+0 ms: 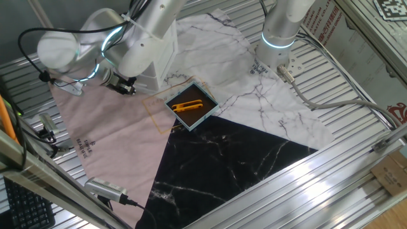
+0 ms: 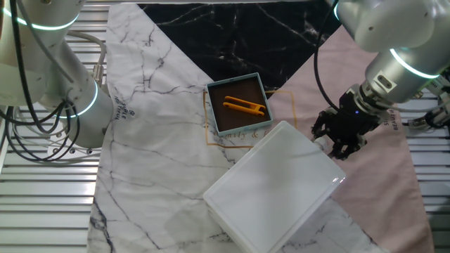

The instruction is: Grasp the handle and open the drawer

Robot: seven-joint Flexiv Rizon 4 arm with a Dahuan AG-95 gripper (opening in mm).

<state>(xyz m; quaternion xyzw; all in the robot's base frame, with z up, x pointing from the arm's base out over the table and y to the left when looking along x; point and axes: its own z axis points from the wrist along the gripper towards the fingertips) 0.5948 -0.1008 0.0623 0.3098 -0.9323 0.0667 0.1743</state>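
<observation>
The gripper (image 2: 342, 144) hangs at the right edge of the white cabinet (image 2: 274, 186), where the drawer front must be; its fingers look slightly apart, but whether they close on the handle I cannot tell (the knob is visible between them in only one view). To do this step well, the fingers should close squarely around the knob, then pull straight along the sliding direction; a slanted pull may drag the light cabinet. The other fixed view shows the cabinet top and the blue-edged tray (image 2: 210, 90); in one fixed view the arm (image 1: 137, 44) covers most of the cabinet.

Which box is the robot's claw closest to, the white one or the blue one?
The white cabinet. The gripper hangs right at its edge, while the blue-edged tray with the orange tool sits farther away.
</observation>
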